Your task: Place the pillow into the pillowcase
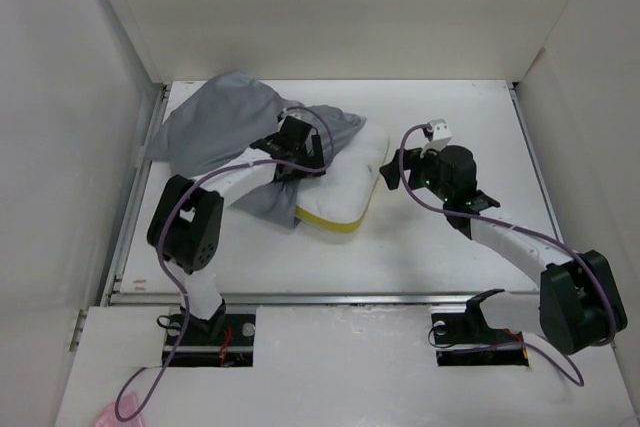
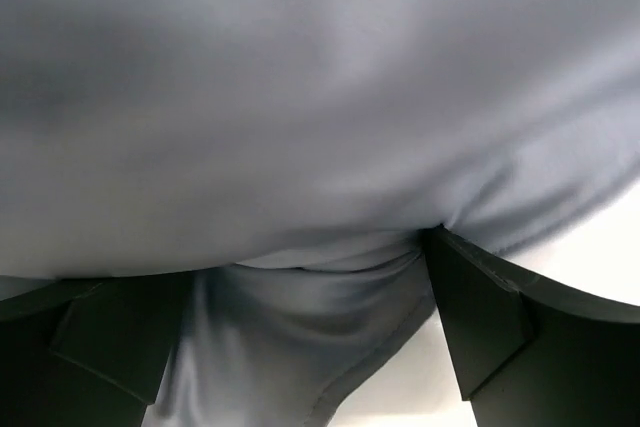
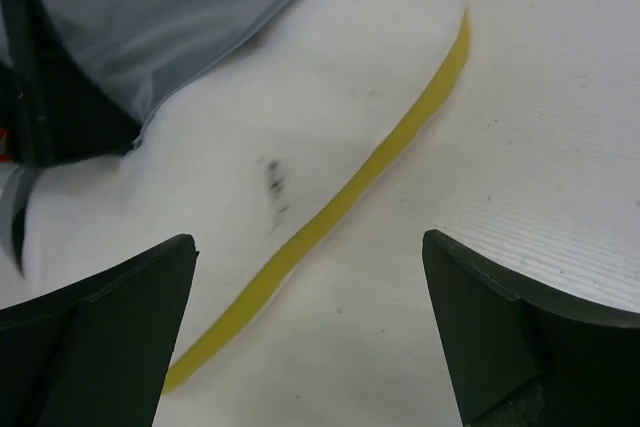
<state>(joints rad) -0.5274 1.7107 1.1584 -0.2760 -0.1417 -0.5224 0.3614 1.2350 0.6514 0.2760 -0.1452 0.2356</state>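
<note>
The white pillow (image 1: pixel 352 175) lies mid-table, its yellow band (image 1: pixel 330 219) along the near edge. The grey pillowcase (image 1: pixel 215 122) covers its left part and spreads to the far left. My left gripper (image 1: pixel 300 154) rests on the pillowcase where it overlaps the pillow. Its jaws stand wide open, and in the left wrist view grey pillowcase cloth (image 2: pixel 300 97) bulges between the fingers (image 2: pixel 490 317). My right gripper (image 1: pixel 392 173) is open just right of the pillow. In the right wrist view the pillow (image 3: pixel 300 117) and its yellow band (image 3: pixel 330 212) lie ahead of that gripper (image 3: pixel 310 332), with nothing held.
White walls enclose the table (image 1: pixel 450 247) on the left, back and right. A metal rail (image 1: pixel 330 297) runs along the near edge, with both arm bases in front of it. The left arm's link (image 1: pixel 190 227) lies over the table's left side.
</note>
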